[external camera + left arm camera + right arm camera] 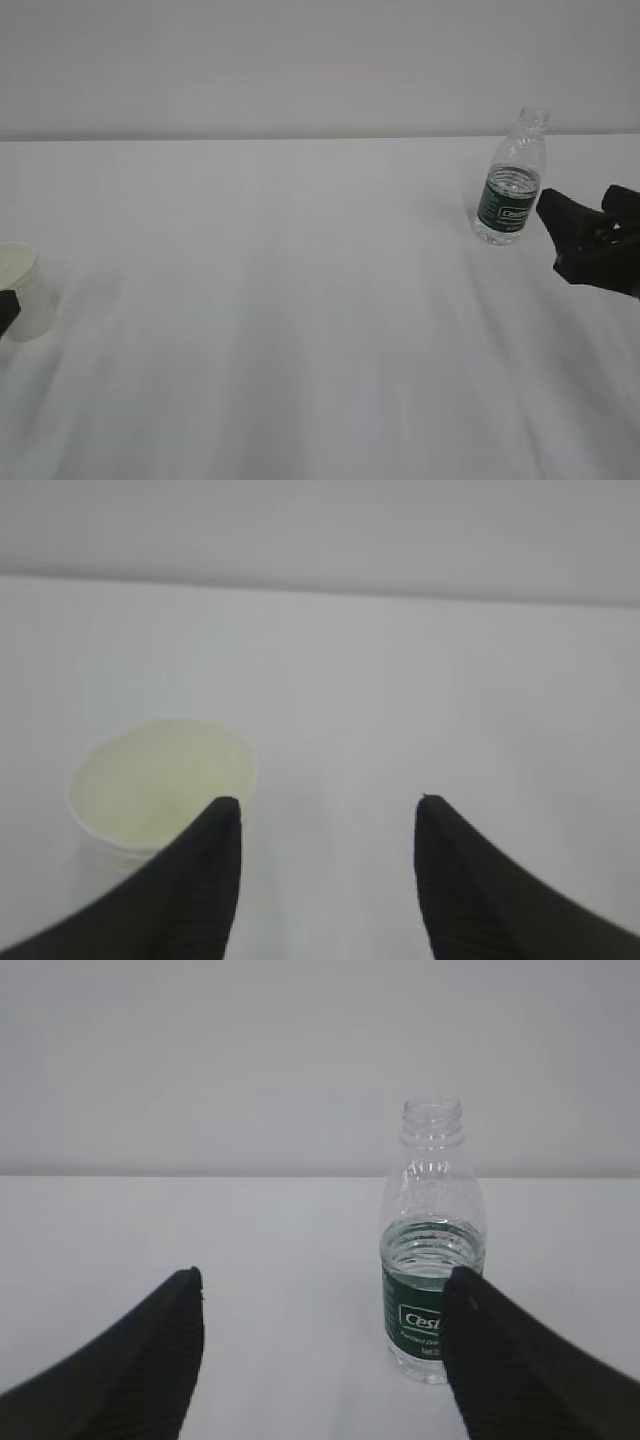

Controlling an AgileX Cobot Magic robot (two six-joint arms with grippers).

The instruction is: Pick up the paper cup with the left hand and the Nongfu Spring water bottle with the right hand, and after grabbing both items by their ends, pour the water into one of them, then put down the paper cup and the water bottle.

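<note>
White surface [300, 330] fills the exterior view, with the paper cup [20, 292] upright at the far 9 o'clock edge and the Nongfu Spring water bottle [512, 180] upright toward 2 o'clock, the two well apart. The bottle has no cap, its dark green label wraps the lower body, and the water [432, 1250] stands at about the label's top edge. The right end effector [320, 1285] hovers well above the table at 3 o'clock in the exterior view, just beside the bottle and apart from it; in the right wrist view its jaws stand wide with nothing between them, the bottle rising behind the right-hand fingertip [470, 1290], off to 1 o'clock of the gap. The left end effector [328, 805] shows in the exterior view only as a dark sliver at the 9 o'clock edge, against the cup. In the left wrist view its jaws are moderately parted and hold nothing; the cup, cream inside, stands at 8 o'clock, partly behind the left-hand fingertip [215, 830] and outside the gap.
</note>
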